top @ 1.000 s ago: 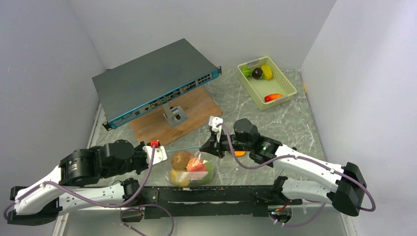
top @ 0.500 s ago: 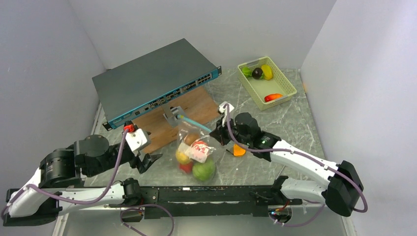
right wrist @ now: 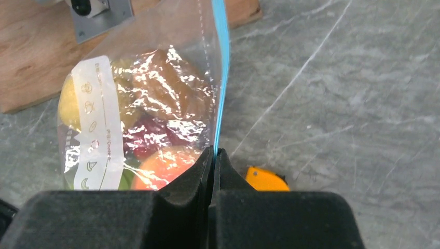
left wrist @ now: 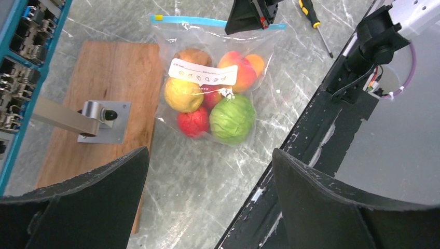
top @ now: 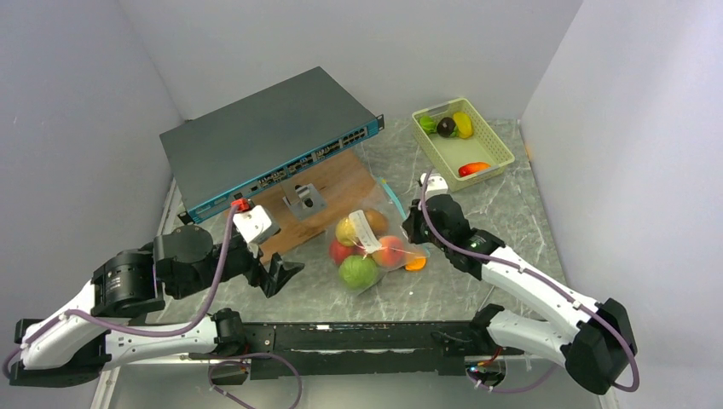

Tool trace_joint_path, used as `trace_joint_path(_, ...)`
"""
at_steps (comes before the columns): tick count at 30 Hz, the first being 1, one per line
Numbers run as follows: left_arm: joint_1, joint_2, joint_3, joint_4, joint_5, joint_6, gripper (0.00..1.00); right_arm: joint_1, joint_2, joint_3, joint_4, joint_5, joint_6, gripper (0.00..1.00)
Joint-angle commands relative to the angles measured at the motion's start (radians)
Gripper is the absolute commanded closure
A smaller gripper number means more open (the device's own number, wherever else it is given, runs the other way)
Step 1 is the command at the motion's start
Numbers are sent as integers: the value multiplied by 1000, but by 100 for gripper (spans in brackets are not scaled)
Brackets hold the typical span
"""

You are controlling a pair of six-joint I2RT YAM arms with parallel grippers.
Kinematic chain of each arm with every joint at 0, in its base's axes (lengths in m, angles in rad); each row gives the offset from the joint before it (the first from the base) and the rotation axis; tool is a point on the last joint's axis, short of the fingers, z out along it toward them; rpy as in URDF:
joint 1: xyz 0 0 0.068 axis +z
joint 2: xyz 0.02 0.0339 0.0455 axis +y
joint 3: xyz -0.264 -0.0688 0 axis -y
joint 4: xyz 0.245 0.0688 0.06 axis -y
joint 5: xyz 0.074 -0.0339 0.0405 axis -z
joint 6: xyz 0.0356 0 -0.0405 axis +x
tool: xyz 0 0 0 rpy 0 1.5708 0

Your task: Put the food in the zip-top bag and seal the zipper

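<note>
The clear zip-top bag [top: 362,228] lies on the marble table with the food inside it: a green cabbage [left wrist: 232,116], a yellow lemon [left wrist: 181,94], a red apple [left wrist: 193,123] and a peach [left wrist: 236,70]. Its white label [left wrist: 202,75] faces up. The teal zipper [right wrist: 222,67] runs along the bag's right edge. My right gripper [right wrist: 214,155] is shut on the near end of that strip. My left gripper [left wrist: 210,155] stands open and empty, left of the bag and above the table's near edge.
A network switch [top: 264,141] rests at the back left over a wooden board [top: 341,183] that carries a metal bracket [top: 304,201]. A pale green basket [top: 490,136] with more fruit sits at the back right. An orange-handled screwdriver [right wrist: 265,179] lies beside the bag. A black rail [top: 367,336] spans the near edge.
My left gripper has opened, let go of the bag and risen. My right gripper, shut on the zipper, has pulled the bag away from the rail.
</note>
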Motion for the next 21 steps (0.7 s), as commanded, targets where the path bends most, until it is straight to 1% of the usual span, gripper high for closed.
trace_joint_path(1, -1, 10, -22, 66, 20, -54, 7, 0, -43, 17, -106, -99, 109, 100)
trace_joint_path(3, -2, 14, -28, 63, 16, -63, 7, 5, -58, 8, -158, -186, 155, 100)
trace_joint_path(8, -1, 23, -34, 88, 0, -94, 6, 29, -168, -85, -265, -322, 327, 100)
trace_joint_path(12, -1, 40, -13, 118, -24, -144, 6, 55, -270, -174, -281, -373, 439, 100)
trace_joint_path(15, -1, 61, 31, 124, -49, -208, 2, 60, -329, -214, -272, -381, 475, 99)
trace_joint_path(17, -1, 67, 57, 130, -70, -252, 1, 60, -349, -212, -270, -376, 476, 89)
trace_joint_path(19, -1, 64, 76, 138, -92, -289, 0, 60, -365, -197, -268, -358, 464, 73)
trace_joint_path(21, -1, 52, 91, 149, -122, -314, 0, 60, -384, -161, -303, -290, 452, 54)
